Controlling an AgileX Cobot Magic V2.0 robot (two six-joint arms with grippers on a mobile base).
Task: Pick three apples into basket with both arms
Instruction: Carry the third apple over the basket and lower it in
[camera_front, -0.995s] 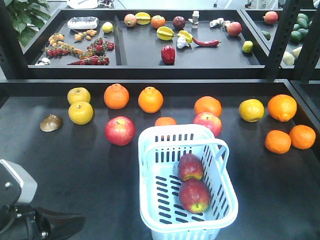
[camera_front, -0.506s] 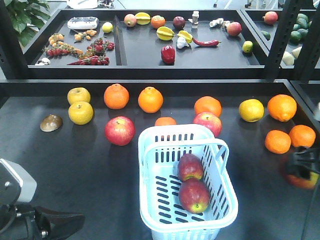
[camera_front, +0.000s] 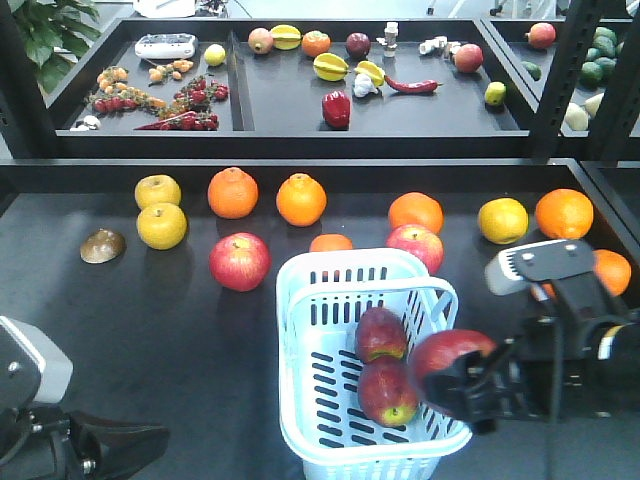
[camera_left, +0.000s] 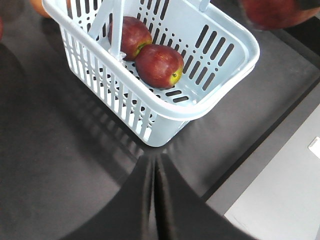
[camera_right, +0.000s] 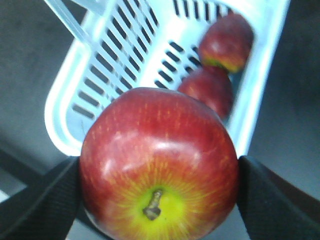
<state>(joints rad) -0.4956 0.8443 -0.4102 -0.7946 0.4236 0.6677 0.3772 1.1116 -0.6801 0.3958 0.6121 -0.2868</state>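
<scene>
So the 3rd apple (camera_front: 452, 357) has just been swung in from the right edge of the surface (camera_front: 150, 330), where it was only barely visible half a second ago. It's now carried right at the right rim of the basket (camera_front: 300, 300), clamped in the right gripper (camera_right: 159, 175) with a finger pressed on each side, stem end facing the wrist camera. 2 apples (camera_front: 385, 365) are already lying inside, touching each other. The left gripper (camera_left: 155, 200) is parked low to the left of the basket, fingers pressed together, nothing held. Looks like only the drop is left: apple moved over the opening, then released. A bump on the rim should probably be watched for.
</scene>
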